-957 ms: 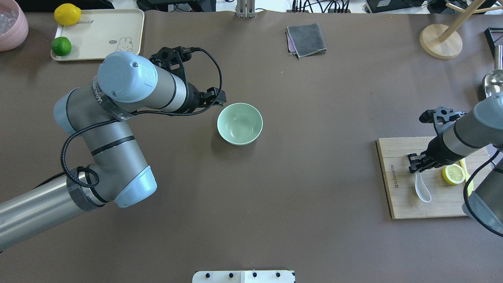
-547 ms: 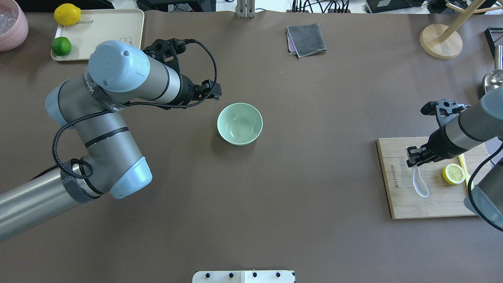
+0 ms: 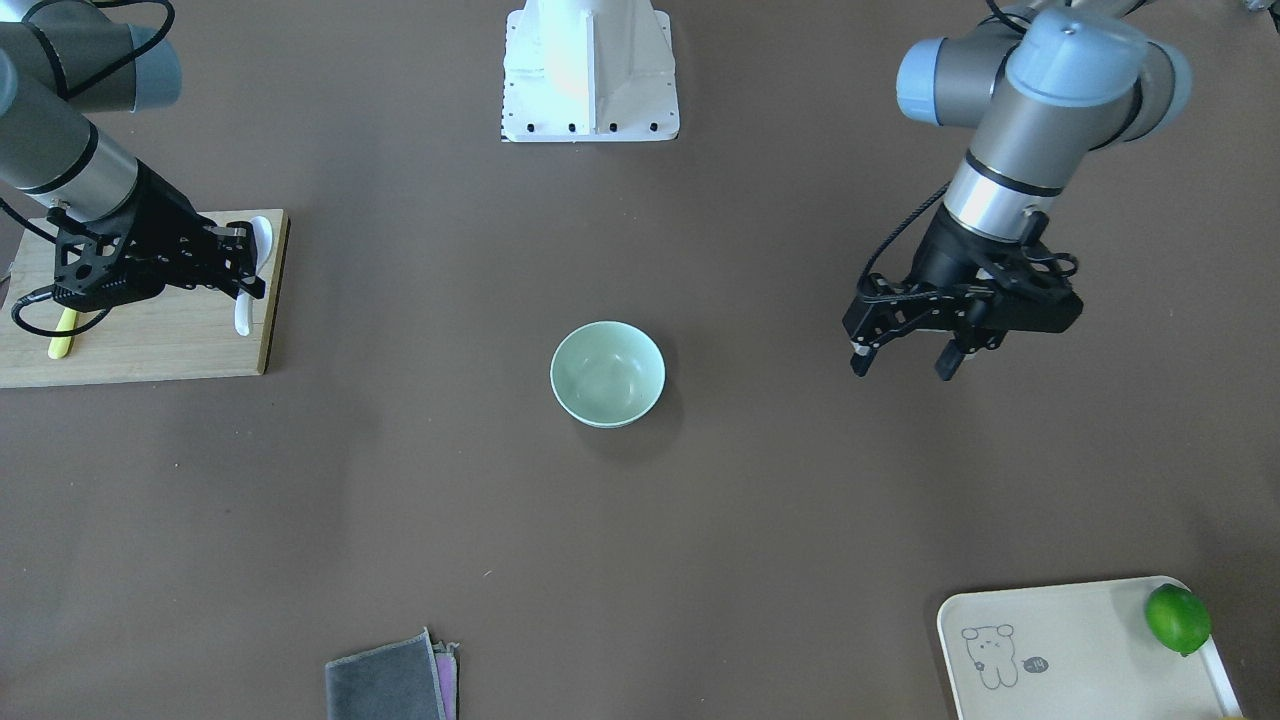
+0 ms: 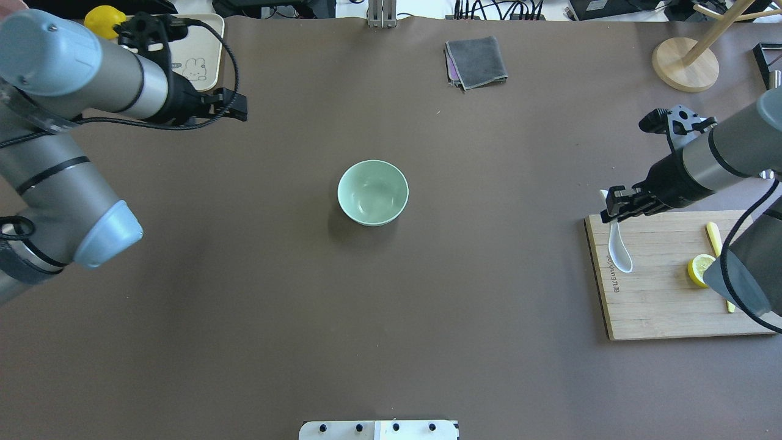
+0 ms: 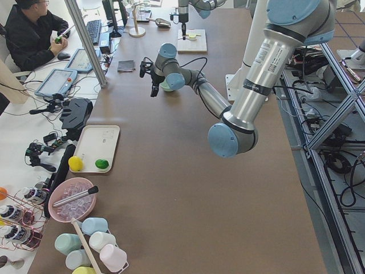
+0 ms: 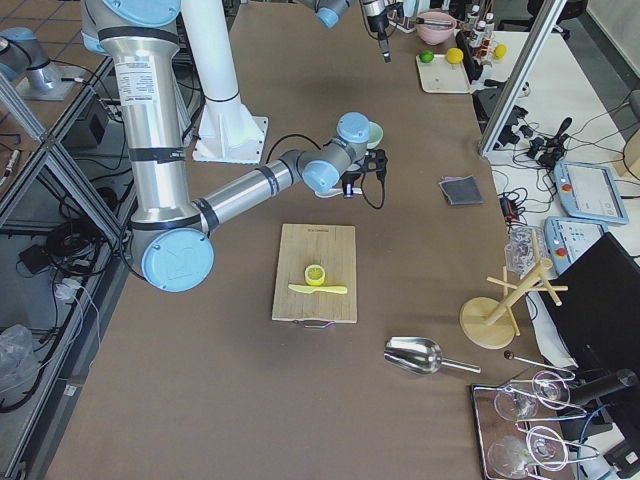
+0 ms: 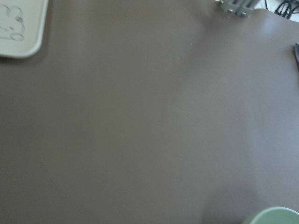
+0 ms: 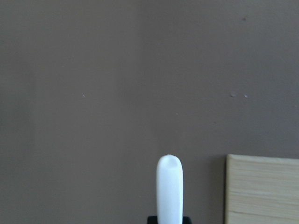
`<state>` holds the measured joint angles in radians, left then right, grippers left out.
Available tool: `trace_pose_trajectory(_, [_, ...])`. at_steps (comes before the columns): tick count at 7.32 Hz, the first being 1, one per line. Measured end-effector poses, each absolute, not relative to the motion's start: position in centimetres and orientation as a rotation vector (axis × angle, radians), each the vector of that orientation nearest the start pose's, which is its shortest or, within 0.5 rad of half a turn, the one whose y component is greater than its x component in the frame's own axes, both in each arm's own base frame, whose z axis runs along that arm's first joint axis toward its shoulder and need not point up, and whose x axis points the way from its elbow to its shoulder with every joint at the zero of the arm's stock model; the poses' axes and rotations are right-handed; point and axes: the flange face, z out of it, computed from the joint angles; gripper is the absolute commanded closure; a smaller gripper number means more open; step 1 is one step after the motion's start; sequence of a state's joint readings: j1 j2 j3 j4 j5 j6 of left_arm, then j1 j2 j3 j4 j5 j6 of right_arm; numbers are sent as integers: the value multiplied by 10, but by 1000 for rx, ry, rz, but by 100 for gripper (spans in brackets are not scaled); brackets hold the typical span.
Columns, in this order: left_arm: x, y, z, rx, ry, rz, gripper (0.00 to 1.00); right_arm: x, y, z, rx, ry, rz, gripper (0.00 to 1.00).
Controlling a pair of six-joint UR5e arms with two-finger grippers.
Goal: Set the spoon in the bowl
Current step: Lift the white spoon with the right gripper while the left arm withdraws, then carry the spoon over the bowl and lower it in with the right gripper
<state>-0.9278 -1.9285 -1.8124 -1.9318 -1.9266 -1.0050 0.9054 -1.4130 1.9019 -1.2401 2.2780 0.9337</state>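
The pale mint-green bowl (image 4: 372, 192) stands empty in the middle of the table; it also shows in the front-facing view (image 3: 607, 373) and at the bottom edge of the left wrist view (image 7: 275, 217). My right gripper (image 4: 611, 209) is shut on the white spoon (image 4: 619, 252) by its handle and holds it over the left edge of the cutting board, far right of the bowl. The spoon's handle end shows in the right wrist view (image 8: 169, 186). My left gripper (image 4: 239, 107) is open and empty, well left of the bowl, near the tray.
A wooden cutting board (image 4: 666, 311) at the right holds a lemon half (image 4: 698, 269) and a yellow knife (image 4: 713, 232). A cream tray (image 4: 204, 36) is at the far left, a grey cloth (image 4: 476, 61) at the far middle, a wooden stand (image 4: 684, 64) at the far right.
My right gripper has carried the spoon from the middle of the board to its left edge. My left arm has drawn back from the bowl toward the tray.
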Motion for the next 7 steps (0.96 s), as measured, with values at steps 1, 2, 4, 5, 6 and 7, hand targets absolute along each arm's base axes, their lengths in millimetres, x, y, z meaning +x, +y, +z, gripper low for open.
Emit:
trace_pose_trajectory(1, [250,-545,349,432,870,-124,2,-290,-477,345,129,-1026,-40,100])
trace_pose_trajectory(2, [224,-544,388,440,833,-117,2,-312,-488,312,184,-1017,-42,100])
trace_pose_trajectory(4, [186,-533,448,393,798,-142,2,-371,-510,247,242,-1001,-27,100])
trace_pose_trajectory(5, [173,-524,470,361,787,-144,2,-412,-520,217,265,-992,-2,100])
trace_pose_trajectory(6, [160,-517,488,352,765,-123,2,-452,-529,189,297,-980,12,100])
trace_pose_trajectory(7, [148,-515,503,355,740,-94,2,-484,-534,174,322,-981,28,100])
